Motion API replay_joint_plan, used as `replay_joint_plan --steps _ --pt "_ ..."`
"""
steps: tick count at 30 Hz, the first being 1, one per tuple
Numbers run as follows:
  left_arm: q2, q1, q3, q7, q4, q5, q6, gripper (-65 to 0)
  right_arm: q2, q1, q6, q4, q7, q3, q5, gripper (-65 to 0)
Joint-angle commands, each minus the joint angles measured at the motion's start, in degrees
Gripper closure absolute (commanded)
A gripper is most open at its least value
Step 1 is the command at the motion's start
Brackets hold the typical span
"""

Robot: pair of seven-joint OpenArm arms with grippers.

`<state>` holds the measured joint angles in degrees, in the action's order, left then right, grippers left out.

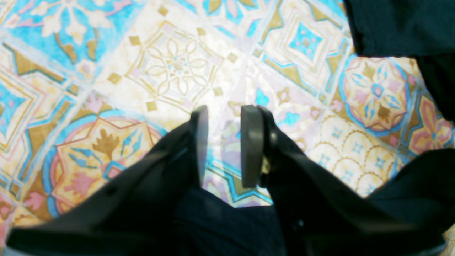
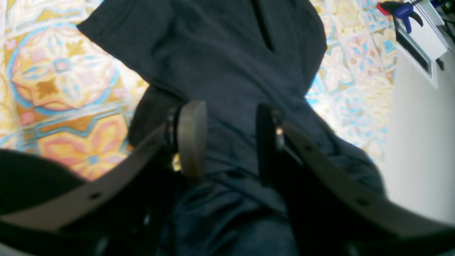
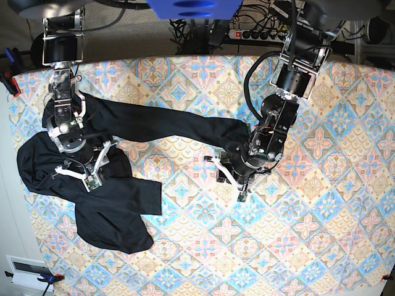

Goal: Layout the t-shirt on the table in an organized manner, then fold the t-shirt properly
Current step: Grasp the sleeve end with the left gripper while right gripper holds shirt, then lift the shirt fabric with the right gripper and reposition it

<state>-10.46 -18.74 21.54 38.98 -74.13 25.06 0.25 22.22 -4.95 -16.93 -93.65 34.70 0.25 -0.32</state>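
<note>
Surface (image 3: 321, 203): patterned cloth, its left part hidden under the t-shirt (image 3: 111, 203); t-shirt: black, bunched at the surface's left side, one long sleeve stretched across toward the middle, folds too dark to sort out; left tool (image 1: 224, 145): released, jaws apart over bare cloth, nothing between them, sleeve end just beside it; right tool (image 2: 227, 142): jaws parted above the bunched fabric, its arm covering part of the shirt; blue clamp (image 2: 405, 12): at the surface's edge, blurred.

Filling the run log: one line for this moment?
t-shirt: bunched, unfolded | left gripper: open, empty | right gripper: open over shirt | table
</note>
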Motion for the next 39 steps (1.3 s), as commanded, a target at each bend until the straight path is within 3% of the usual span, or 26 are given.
replay_joint_plan --steps 1,9,15,18,25,32,37,39 --pt "-0.4 -1.5 -0.3 -1.2 -1.3 0.4 -0.2 -14.8 1.0 -1.4 0.7 -0.6 -1.2 -0.1 -0.5 -22.2" --pt "-0.8 -1.5 -0.3 -1.2 -1.3 0.5 -0.2 -14.8 -1.1 -3.6 0.7 9.1 -2.0 -6.4 -0.5 -23.0" --pt "-0.8 -1.5 -0.3 -1.2 -1.3 0.5 -0.2 -14.8 -1.2 -6.4 0.5 11.1 -2.0 -10.1 -0.4 -33.1" --pt "-0.8 -1.5 -0.3 -1.2 -1.3 0.5 -0.2 -14.8 -1.2 -6.4 -1.7 15.5 -2.1 -13.2 -0.4 -37.9" --pt "-0.8 -1.5 -0.3 -1.2 -1.3 0.5 -0.2 -14.8 -1.2 -6.4 -2.5 22.7 -4.7 -13.3 -0.4 -38.4" --pt "-0.8 -1.5 -0.3 -1.2 -1.5 0.5 -0.2 -14.8 -1.2 -7.5 -2.5 26.5 -4.7 -13.3 -0.4 -32.7" --pt "-0.8 -1.5 -0.3 -1.2 -2.1 0.5 -0.2 -14.8 -0.9 -7.8 -2.7 23.8 -4.1 -13.3 0.2 -21.2" --pt "-0.8 -1.5 -0.3 -1.2 -2.1 0.5 -0.2 -14.7 -0.9 -7.7 -4.3 20.5 -4.1 -13.3 2.6 -15.0"
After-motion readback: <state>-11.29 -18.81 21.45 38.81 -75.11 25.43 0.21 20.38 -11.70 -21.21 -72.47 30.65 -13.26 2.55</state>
